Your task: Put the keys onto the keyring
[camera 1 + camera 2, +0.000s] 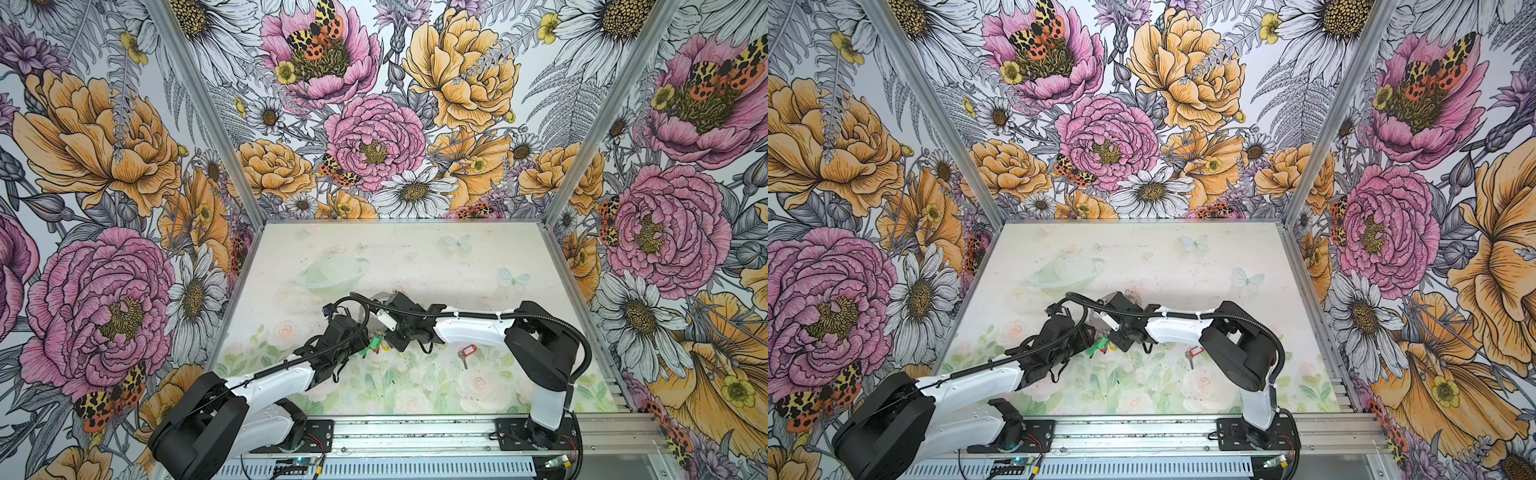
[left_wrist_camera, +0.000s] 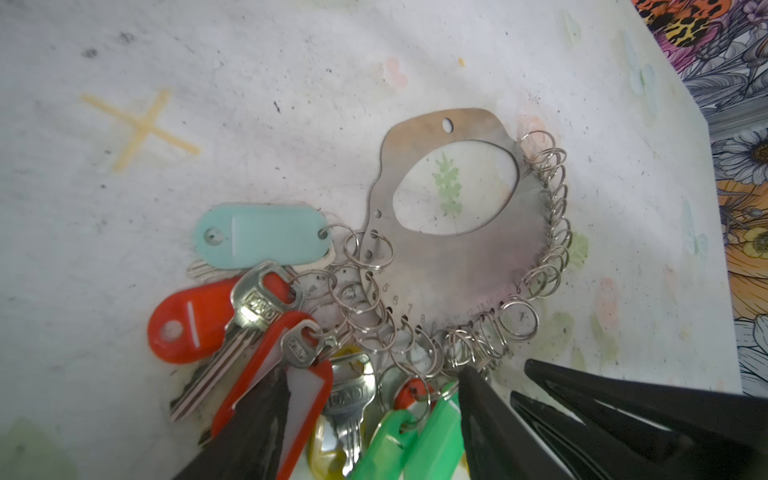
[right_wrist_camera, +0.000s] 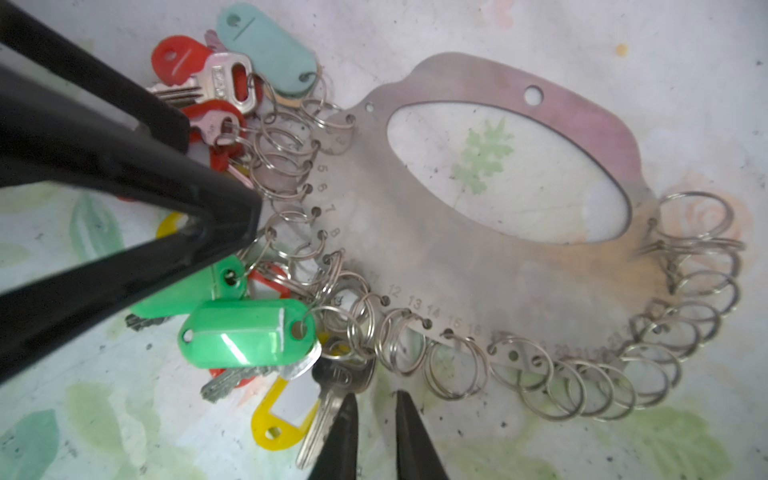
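Observation:
The keyring (image 2: 457, 257) is a flat grey metal plate with an oval opening, lying on the table, its outer edge fringed with wire rings (image 3: 582, 386). Several keys with red, green, yellow and teal tags (image 3: 266, 45) hang bunched at one end. My left gripper (image 2: 370, 399) is open, its fingers (image 3: 232, 208) straddling the tagged keys (image 2: 307, 399) there. My right gripper (image 3: 376, 399) hovers at the ring fringe beside a silver key (image 3: 328, 399), jaws a narrow gap apart with bare table between. Another red-tagged key (image 1: 468, 350) (image 1: 1195, 352) lies alone under the right arm.
In both top views the two arms meet at the table's middle, hiding most of the plate; green tags (image 1: 374, 345) (image 1: 1099, 345) peek out between them. Floral walls (image 1: 124, 249) enclose the table on three sides. A yellow cross (image 2: 141, 129) is marked on the mat.

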Action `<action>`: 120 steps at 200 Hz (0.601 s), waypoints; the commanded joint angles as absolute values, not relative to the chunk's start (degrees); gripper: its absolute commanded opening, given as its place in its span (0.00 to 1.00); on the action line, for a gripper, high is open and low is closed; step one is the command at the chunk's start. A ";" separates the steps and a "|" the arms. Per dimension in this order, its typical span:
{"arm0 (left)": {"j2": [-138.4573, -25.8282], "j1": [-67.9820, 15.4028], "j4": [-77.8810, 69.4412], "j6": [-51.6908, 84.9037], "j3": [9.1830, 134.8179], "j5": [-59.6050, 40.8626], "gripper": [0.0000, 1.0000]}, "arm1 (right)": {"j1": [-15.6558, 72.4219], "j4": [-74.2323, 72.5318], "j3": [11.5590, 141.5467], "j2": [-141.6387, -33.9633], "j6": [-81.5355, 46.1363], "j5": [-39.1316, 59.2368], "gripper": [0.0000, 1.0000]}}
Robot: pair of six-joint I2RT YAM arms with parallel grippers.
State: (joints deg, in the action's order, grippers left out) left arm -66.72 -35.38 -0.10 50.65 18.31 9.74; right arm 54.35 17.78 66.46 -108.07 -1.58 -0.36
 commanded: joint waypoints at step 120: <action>-67.32 -34.54 8.52 51.24 14.94 9.60 0.66 | 54.69 16.79 70.96 -112.14 -1.70 -8.62 0.23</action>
State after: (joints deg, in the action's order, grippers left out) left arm -66.35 -35.38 -0.10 50.65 18.02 9.76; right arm 54.41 17.41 68.66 -110.80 -1.63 -5.63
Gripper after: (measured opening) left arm 0.661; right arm 0.224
